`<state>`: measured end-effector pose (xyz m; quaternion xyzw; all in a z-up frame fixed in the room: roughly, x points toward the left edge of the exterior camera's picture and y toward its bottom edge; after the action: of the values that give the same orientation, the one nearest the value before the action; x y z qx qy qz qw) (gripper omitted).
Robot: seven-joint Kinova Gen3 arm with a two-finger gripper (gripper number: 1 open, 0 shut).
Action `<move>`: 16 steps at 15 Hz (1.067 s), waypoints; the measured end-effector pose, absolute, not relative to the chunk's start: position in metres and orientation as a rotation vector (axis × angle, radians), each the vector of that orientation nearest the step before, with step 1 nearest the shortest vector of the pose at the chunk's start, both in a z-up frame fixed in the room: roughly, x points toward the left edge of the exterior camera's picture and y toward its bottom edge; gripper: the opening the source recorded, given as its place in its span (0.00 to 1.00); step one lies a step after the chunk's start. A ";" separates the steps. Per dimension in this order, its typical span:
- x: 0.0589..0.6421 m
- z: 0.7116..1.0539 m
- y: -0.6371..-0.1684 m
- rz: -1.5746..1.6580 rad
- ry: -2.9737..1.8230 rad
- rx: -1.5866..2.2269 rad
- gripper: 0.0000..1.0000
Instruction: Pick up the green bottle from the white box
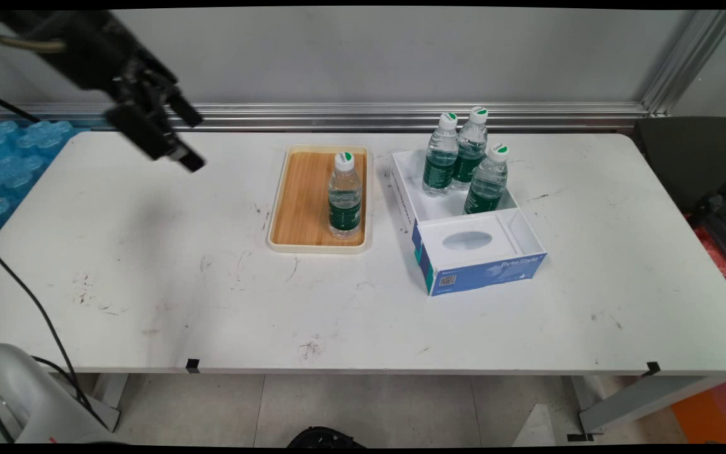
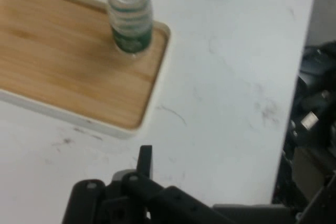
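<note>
My gripper (image 1: 171, 135) hangs high over the table's (image 1: 149, 265) left side, holding nothing. I cannot tell how wide it is. One bottle (image 1: 344, 197) stands on the wooden tray (image 1: 300, 202). It is tall and thin, so a bump could tip it.

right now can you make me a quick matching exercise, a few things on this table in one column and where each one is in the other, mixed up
Things:
1. single water bottle
2. three water bottles
3. gripper
4. wooden tray

Places:
A. raised above the table's far left part
B. standing in the white box's far compartment
C. lying flat on the table, left of the box
D. standing upright on the tray's right side

Pairs: 1-D, 2-B, 3-A, 4-C
</note>
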<state>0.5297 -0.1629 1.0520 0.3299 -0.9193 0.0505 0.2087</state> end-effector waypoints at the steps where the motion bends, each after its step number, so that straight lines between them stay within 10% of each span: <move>1: 0.523 1.050 -0.171 0.156 -2.548 0.935 1.00; 16: 0.414 0.985 -0.288 0.342 -2.434 1.087 1.00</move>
<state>0.4135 -0.2877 0.9852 0.3939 -0.8825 0.1241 0.2249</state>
